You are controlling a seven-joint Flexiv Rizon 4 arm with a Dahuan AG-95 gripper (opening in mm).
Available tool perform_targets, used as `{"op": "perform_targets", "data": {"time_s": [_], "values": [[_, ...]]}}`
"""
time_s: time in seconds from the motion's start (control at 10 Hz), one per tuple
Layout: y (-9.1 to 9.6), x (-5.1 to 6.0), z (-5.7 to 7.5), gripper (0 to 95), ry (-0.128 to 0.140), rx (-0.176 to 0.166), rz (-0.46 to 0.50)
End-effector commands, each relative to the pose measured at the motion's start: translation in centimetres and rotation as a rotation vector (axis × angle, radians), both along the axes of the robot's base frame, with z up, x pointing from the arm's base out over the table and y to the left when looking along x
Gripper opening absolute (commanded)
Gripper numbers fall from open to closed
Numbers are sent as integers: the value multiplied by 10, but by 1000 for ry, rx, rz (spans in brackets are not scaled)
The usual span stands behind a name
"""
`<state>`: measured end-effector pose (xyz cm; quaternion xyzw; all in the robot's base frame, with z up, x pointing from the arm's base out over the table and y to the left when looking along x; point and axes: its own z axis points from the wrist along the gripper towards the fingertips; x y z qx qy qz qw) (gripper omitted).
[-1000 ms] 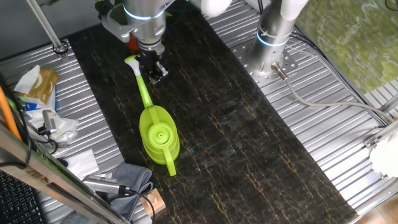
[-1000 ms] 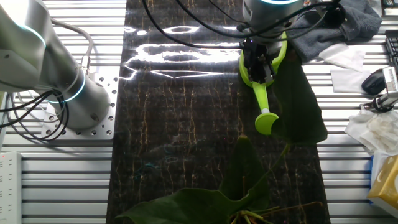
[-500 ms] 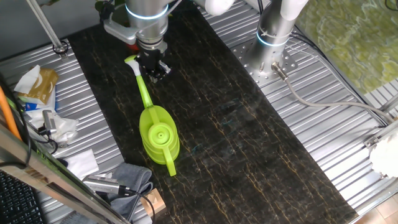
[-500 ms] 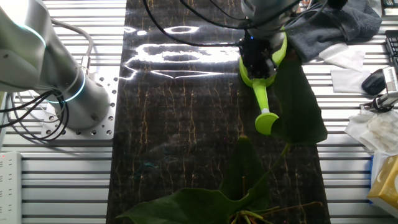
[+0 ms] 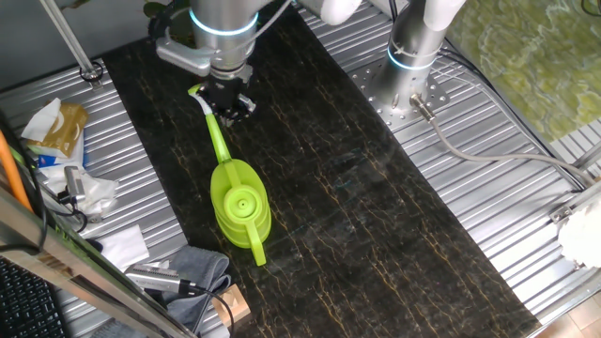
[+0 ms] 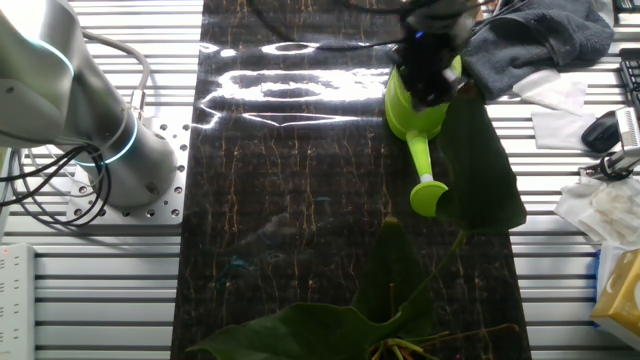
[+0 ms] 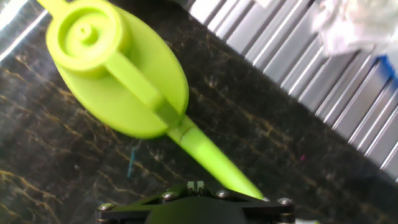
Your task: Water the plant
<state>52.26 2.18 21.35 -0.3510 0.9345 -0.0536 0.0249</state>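
The plant point(image 6: 400, 300), a potted specimen with broad dark green leaves, stands at the end of the table nearest the other fixed camera; its pot is out of frame there, and in one fixed view it is hidden behind the arm at the far end. One long leaf point(image 6: 480, 165) reaches alongside the can's spout.

The table point(image 5: 376, 207), a dark marble-patterned strip laid on ribbed metal, carries the lime-green plastic watering can point(image 5: 240, 202). The can stands upright, filler cap upward, handle toward the cluttered end and long spout point(image 5: 218, 139) pointing toward the plant.

The silver robot arm point(image 5: 225, 23) hangs over the spout end, with the black two-finger gripper point(image 5: 231, 99) just above the spout near its rose head point(image 6: 430, 198). The hand view looks back along the spout to the can body. Jaws: together, and they do not appear to hold anything.

Assessment: the can is not yet grasped and no watering has occurred. The gripper sits at the wrong end for a sound lift. Recommended: travel back over the can body, align the jaws across the handle, descend squarely, clamp firmly, then lift level before tilting the spout over the pot. Risk: brushing the overhanging leaf or tipping the light can.
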Motion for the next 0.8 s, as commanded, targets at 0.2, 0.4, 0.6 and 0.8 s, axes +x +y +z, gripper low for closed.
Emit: {"op": "perform_targets", "data": {"time_s": [0.2, 0.4, 0.6, 0.8], "values": [[12, 16, 12, 0, -2, -9, 182], [23, 27, 20, 0, -4, -14, 205], [32, 35, 27, 0, -7, -4, 179], [39, 41, 32, 0, -7, -3, 169]]}}
